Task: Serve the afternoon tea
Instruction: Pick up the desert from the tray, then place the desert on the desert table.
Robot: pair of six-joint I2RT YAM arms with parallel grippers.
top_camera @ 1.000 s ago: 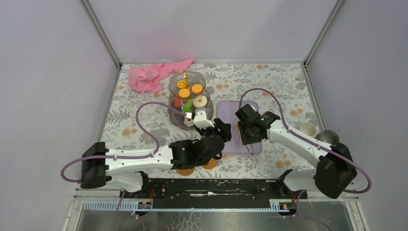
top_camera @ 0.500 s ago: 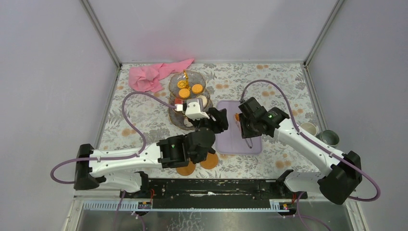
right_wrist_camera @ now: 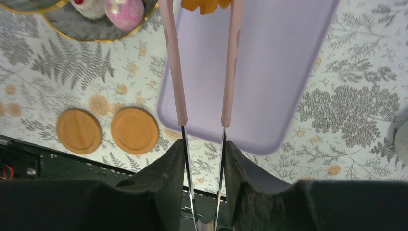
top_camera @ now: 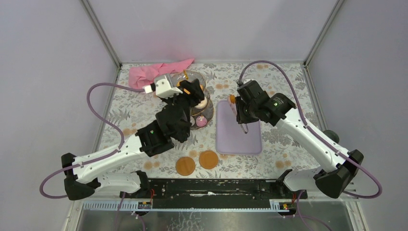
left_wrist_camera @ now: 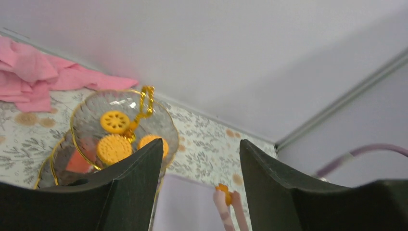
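Note:
The three-tier glass stand (top_camera: pixel 201 111) with gold stem (left_wrist_camera: pixel 144 103) holds orange biscuits (left_wrist_camera: pixel 113 147) on its top tier and a pink cupcake (right_wrist_camera: pixel 124 10) on the bottom tier. My left gripper (top_camera: pixel 192 91) is open and empty, raised over the stand; in its wrist view it (left_wrist_camera: pixel 201 144) frames the table right of the top tier. My right gripper (top_camera: pixel 242 115) is shut on the pink tongs (right_wrist_camera: pixel 173 62), which pinch an orange biscuit (top_camera: pixel 232 98) above the far end of the lilac tray (top_camera: pixel 240 137). The grey-green mug (top_camera: pixel 330 135) peeks out behind the right arm. The cream mug shows in part at the right edge of the right wrist view.
A pink cloth (top_camera: pixel 154 75) lies at the back left beside the stand. Two round wooden coasters (top_camera: pixel 185 166) (top_camera: pixel 208 159) lie near the front edge, also in the right wrist view (right_wrist_camera: pixel 79 131). Grey walls enclose the floral table cover.
My left arm rose and swung back left, from low beside the tray to above the stand. My right arm lifted the tongs with the biscuit toward the tray's far end.

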